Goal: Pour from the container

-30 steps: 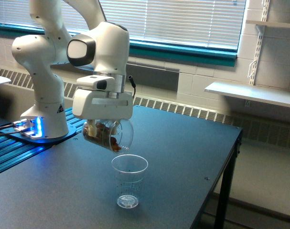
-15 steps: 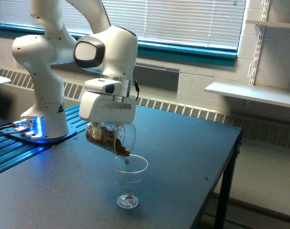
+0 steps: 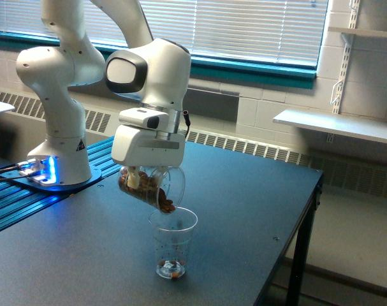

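The container (image 3: 152, 187) is a stout clear cup holding brown pieces, tipped steeply with its mouth down toward the exterior view's right. My gripper (image 3: 141, 179) is shut on it, fingers mostly hidden under the white hand. Its lip hangs just over the rim of a thin tapered clear plastic cup (image 3: 172, 242) that stands upright on the dark table (image 3: 244, 217). Brown pieces sit at the container's lip, and a few lie at the bottom of the plastic cup.
The arm's white base (image 3: 56, 150) stands at the exterior view's left on a blue-lit mount. The table's edge runs along the exterior view's right, with a leg (image 3: 297, 268) below. A wall shelf (image 3: 336, 124) and radiator sit behind.
The gripper has shifted slightly toward the exterior view's right and tipped the container further. More brown pieces have dropped into the plastic cup, which was nearly empty a second ago.
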`<state>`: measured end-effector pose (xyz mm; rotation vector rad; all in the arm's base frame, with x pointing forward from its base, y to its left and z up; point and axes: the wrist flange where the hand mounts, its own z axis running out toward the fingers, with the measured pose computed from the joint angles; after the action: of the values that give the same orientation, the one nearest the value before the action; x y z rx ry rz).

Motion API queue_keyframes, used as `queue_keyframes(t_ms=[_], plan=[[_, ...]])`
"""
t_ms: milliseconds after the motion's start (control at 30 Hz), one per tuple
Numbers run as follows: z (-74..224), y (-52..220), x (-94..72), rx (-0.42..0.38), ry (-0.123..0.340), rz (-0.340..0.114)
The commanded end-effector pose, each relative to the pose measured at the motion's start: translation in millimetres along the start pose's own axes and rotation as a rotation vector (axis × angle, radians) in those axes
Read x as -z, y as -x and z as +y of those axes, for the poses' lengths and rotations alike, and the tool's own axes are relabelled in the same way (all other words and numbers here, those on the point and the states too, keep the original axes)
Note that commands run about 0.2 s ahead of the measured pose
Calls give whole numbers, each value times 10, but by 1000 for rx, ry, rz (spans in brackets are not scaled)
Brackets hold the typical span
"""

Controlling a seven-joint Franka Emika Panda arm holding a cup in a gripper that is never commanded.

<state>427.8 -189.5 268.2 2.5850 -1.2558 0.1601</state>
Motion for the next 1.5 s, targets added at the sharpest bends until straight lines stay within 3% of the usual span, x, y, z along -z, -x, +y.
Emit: queue_keyframes(t_ms=[33, 400, 1167, 1500], plan=[[-94, -1, 40, 29, 11, 3], [-108, -7, 42, 51, 27, 2], [-46, -102, 24, 17, 40, 5], [-50, -143, 19, 30, 68, 8]])
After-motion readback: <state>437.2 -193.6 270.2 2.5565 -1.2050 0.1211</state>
